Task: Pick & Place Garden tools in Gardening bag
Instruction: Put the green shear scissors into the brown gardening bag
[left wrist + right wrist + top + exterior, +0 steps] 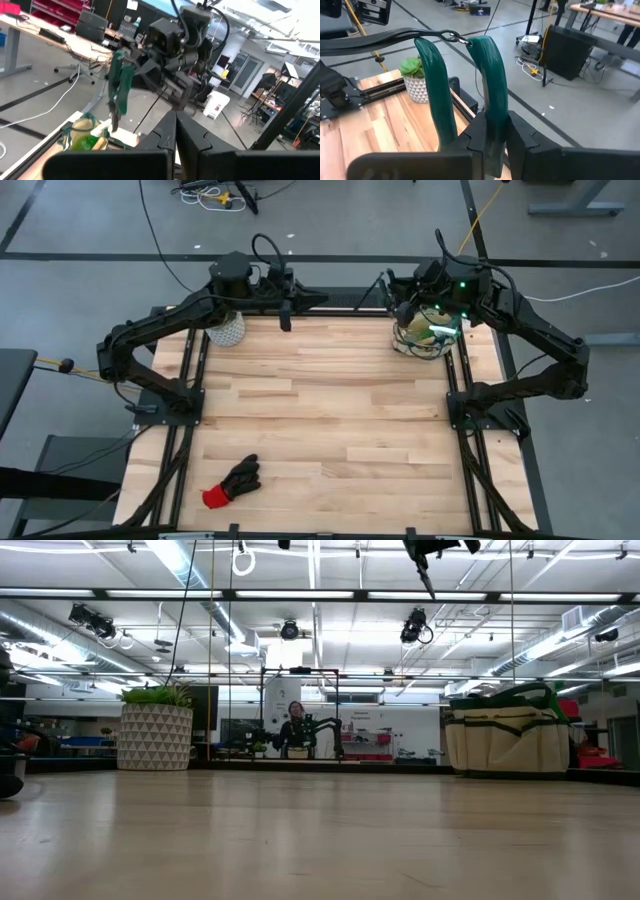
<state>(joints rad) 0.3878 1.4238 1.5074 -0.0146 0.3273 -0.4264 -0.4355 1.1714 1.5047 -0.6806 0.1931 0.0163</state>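
two dark jointed arms, black cables looped above, green lights glowing on one.

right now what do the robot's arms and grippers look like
Both arms are dark and jointed, with black cables looped at the wrists. The left gripper has black, angular fingers tapering to a point. The right gripper looks the same, and its wrist housing shows small green lights from above.

On the surface [330,420], the plant pot [227,329] sits at eleven o'clock, the gardening bag [425,337] at one, the glove [232,481] at seven.
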